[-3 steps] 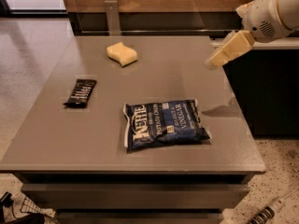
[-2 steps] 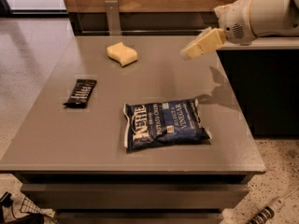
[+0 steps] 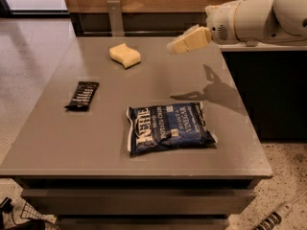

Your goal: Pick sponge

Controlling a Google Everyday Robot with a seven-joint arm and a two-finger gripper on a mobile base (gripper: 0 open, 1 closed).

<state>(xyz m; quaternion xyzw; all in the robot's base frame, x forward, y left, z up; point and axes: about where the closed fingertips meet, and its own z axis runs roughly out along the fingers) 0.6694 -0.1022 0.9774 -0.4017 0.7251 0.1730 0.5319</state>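
Note:
The sponge (image 3: 125,55) is a small pale yellow foam block with wavy sides. It lies on the grey table (image 3: 57,143) at the back, left of centre. My gripper (image 3: 173,46) comes in from the right on a white arm and hangs above the table's back right part. It points left toward the sponge, about a hand's width to the right of it and higher. It holds nothing.
A blue chip bag (image 3: 168,127) lies at the front centre right. A black snack bar (image 3: 82,95) lies at the left. A metal post (image 3: 114,17) stands behind the table's far edge. A dark counter (image 3: 268,90) stands to the right.
My gripper has moved left across the back of the table toward the sponge. Its shadow has moved left with it. The objects on the table have not moved.

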